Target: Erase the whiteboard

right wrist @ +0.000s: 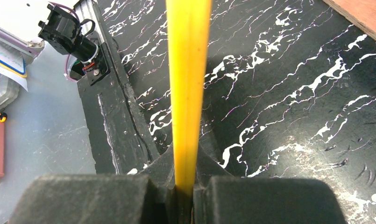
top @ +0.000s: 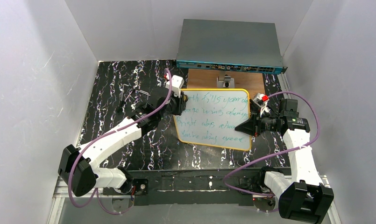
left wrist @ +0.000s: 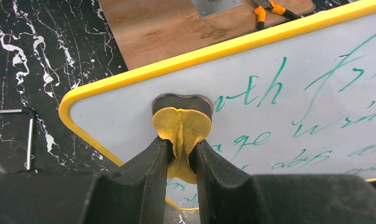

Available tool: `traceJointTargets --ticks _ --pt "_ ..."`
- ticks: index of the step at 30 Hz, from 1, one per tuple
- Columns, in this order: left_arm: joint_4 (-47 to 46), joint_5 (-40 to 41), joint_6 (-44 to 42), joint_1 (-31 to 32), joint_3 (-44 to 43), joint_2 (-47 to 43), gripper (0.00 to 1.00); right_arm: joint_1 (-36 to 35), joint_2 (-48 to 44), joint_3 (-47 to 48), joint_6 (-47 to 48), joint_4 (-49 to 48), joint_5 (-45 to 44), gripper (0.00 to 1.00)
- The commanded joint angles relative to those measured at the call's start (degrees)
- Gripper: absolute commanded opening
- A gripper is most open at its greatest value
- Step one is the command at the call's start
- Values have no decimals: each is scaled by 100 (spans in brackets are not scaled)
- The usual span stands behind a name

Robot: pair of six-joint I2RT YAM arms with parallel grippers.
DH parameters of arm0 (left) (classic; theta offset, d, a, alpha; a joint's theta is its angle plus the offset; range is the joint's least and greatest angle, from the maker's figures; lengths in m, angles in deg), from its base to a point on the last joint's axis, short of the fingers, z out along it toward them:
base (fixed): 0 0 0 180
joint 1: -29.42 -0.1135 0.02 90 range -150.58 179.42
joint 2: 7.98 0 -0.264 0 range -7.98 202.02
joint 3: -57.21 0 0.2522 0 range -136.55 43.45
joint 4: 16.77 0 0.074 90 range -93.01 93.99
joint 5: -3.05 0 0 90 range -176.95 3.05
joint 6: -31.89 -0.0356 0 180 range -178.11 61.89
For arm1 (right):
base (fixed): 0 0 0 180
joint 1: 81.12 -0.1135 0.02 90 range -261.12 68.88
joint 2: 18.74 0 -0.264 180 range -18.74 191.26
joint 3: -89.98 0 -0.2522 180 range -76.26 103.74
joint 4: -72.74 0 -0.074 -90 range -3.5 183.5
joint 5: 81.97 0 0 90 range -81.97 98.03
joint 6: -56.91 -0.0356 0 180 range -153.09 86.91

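Note:
The whiteboard is held up above the black marbled mat, yellow-rimmed, with several lines of green handwriting across it. My left gripper is over its top left corner, shut on a yellow eraser pad. The pad's dark felt face presses on the white surface just left of the first written word. My right gripper is shut on the whiteboard's right edge. In the right wrist view the yellow rim runs edge-on straight out from between the jaws of that gripper.
A brown wooden board with a metal bracket lies behind the whiteboard. Behind that stands a grey network switch. Orange-handled pliers rest on the wood. A metal hex key lies on the mat to the left. White walls enclose the table.

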Motion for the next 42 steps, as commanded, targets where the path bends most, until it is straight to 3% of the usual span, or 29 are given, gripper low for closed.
traceJointTargets --ticks 1,6,10,14,21,26,30,32,37,42 --pt "292 523 -270 241 -428 193 0 -129 -64 13 518 145 350 1" --pt "734 1759 -348 246 -736 272 0 -128 -62 18 518 153 338 1" --pt "798 2170 -447 177 -782 242 0 -118 -60 21 534 162 353 1" --pt "781 1931 -432 129 -781 258 0 -122 -64 27 544 166 361 1" --pt "112 585 -880 533 -399 149 0 -119 -71 21 553 171 343 1" --pt "57 916 -803 763 -338 234 0 -113 -62 19 553 171 330 1" --pt "180 2201 -554 745 -349 232 0 -113 -77 19 553 178 330 1" --pt "268 2474 -434 644 -379 174 0 -116 -76 19 553 177 331 1" --pt "491 2251 -210 332 -437 61 0 -116 -90 24 562 186 338 1" --pt "376 1286 -465 366 -436 122 0 -107 -95 28 562 188 338 1"
